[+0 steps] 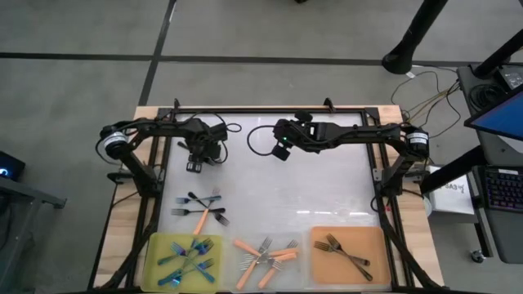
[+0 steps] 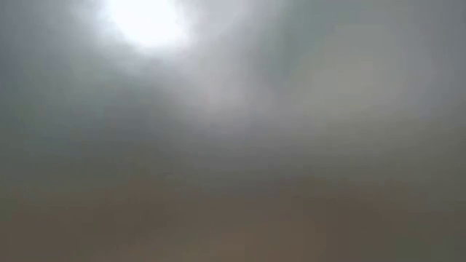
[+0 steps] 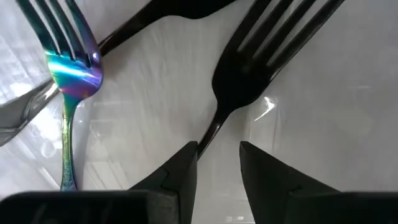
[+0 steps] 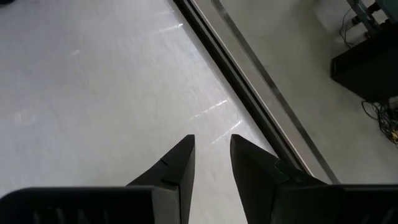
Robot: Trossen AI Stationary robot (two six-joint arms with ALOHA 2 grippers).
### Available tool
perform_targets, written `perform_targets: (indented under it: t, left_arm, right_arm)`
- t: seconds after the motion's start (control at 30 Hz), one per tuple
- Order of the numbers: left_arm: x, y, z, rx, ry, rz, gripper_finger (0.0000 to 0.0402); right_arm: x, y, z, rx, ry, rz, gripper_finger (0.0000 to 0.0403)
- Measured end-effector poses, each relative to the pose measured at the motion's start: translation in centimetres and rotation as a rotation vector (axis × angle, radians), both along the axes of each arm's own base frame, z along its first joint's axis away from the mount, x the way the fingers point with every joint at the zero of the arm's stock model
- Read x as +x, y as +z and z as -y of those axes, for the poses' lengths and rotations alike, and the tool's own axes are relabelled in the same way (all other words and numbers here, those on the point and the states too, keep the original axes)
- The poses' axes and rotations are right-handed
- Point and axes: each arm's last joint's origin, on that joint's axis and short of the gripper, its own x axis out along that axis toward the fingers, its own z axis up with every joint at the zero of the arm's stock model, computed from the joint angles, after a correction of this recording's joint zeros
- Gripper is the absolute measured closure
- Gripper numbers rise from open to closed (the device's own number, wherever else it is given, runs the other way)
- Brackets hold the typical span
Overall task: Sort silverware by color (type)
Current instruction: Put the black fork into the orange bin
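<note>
Black fork handle (image 3: 208,134) runs straight toward the left gripper (image 3: 219,158) in that arm's wrist view, its slim end meeting the tip of one finger (image 3: 180,171) while the tines fan away beyond. That long axis lies roughly in line with the narrow gap between the fingers, which stand a little apart and hold nothing. An iridescent blue fork (image 3: 71,81) lies beside it, handle at a clear angle to it, well clear of the gap.

From above, the left gripper (image 1: 196,157) hangs at about 12 o'clock from the loose pile of forks (image 1: 199,209), so the pile lies toward 6 o'clock of it. The left arm is plainly nearer. The right gripper (image 1: 283,149) waits over bare table toward 2 o'clock of the pile, fingers slightly apart, empty.

Sorted forks already rest in the yellow tray (image 1: 155,249), the clear tray (image 1: 242,273) and the orange tray (image 1: 320,269)
</note>
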Motion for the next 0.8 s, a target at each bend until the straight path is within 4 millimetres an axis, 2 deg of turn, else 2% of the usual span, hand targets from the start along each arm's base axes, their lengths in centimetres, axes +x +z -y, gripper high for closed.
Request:
perform_targets:
  t: [0.2, 0.4, 0.53, 0.8]
  left_arm:
    - [-0.1, 0.2, 0.1, -0.016, 0.003, 0.0, 0.0323]
    - [-0.1, 0.5, 0.1, -0.011, 0.034, 0.015, 0.0325]
    - [0.5, 1.4, -0.2, 0.012, 0.083, 0.049, 0.0325]
    - [1.0, 2.2, -0.3, -0.038, 0.094, 0.081, 0.0325]
  right_arm:
    - [0.0, 0.0, 0.0, -0.001, 0.0, 0.003, 0.0312]
    - [0.2, 0.2, 0.0, -0.007, 0.0, 0.03, 0.0312]
    - [0.2, 0.2, 0.0, -0.007, 0.0, 0.03, 0.0312]
    - [0.2, 0.2, 0.0, -0.007, 0.0, 0.029, 0.0312]
